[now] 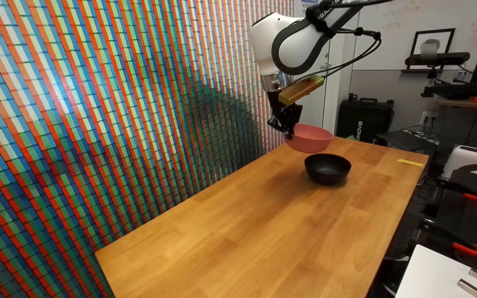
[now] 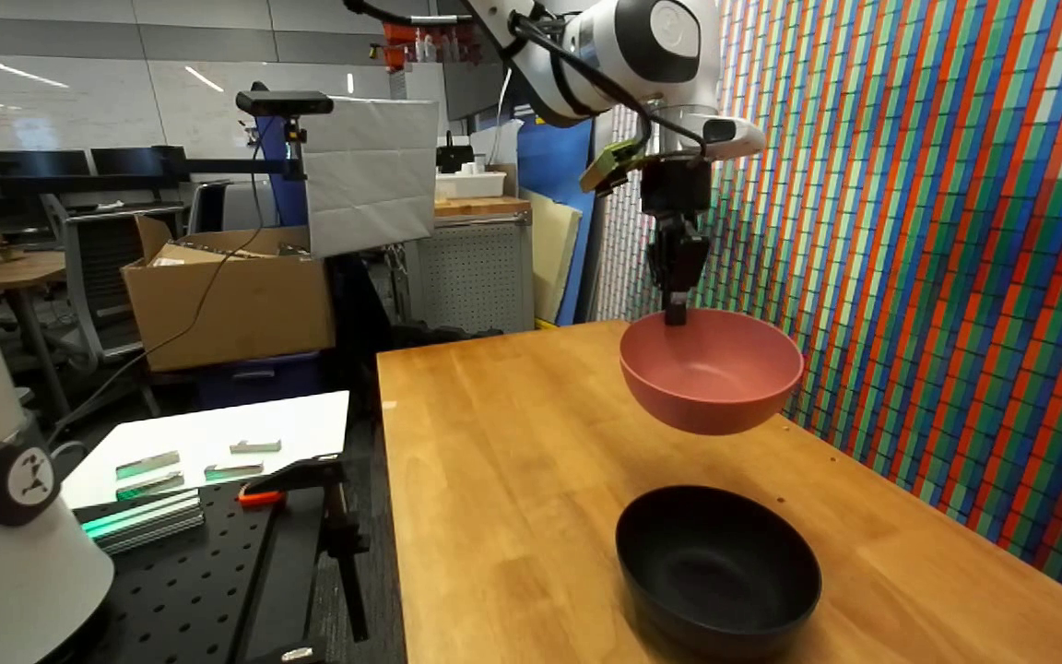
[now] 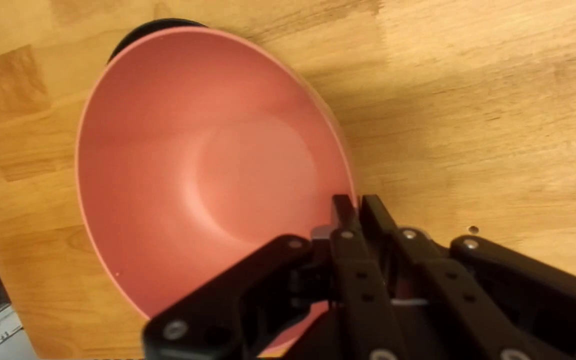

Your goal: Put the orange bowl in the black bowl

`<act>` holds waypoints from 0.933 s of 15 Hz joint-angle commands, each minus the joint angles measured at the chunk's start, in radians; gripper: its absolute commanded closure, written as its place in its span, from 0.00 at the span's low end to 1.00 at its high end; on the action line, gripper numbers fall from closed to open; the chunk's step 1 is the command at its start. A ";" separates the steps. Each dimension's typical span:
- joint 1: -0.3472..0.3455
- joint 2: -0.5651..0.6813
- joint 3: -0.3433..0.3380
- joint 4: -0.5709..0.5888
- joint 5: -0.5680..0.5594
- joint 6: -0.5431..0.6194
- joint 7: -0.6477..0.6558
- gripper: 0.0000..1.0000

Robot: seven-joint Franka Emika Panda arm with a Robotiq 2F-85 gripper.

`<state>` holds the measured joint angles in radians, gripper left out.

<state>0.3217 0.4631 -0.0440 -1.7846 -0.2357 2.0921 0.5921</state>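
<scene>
Honey-brown wooden tabletop beside a multicoloured striped wall. Held above it is a salmon-orange, round, matte bowl, its rim pinched by the black end effector. One black, round, smooth bowl rests beneath, at six o'clock in that exterior view.

There — a gap showed between the raised orange bowl and the black bowl on the table! Along one long edge — the patterned wall blocked passage.
</scene>
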 commanded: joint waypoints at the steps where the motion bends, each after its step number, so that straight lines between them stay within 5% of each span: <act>1: -0.023 -0.070 0.000 -0.085 -0.028 -0.008 0.035 0.91; 14: -0.094 -0.081 0.004 -0.204 -0.012 0.006 0.062 0.91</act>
<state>0.2398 0.4081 -0.0491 -1.9624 -0.2469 2.0940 0.6398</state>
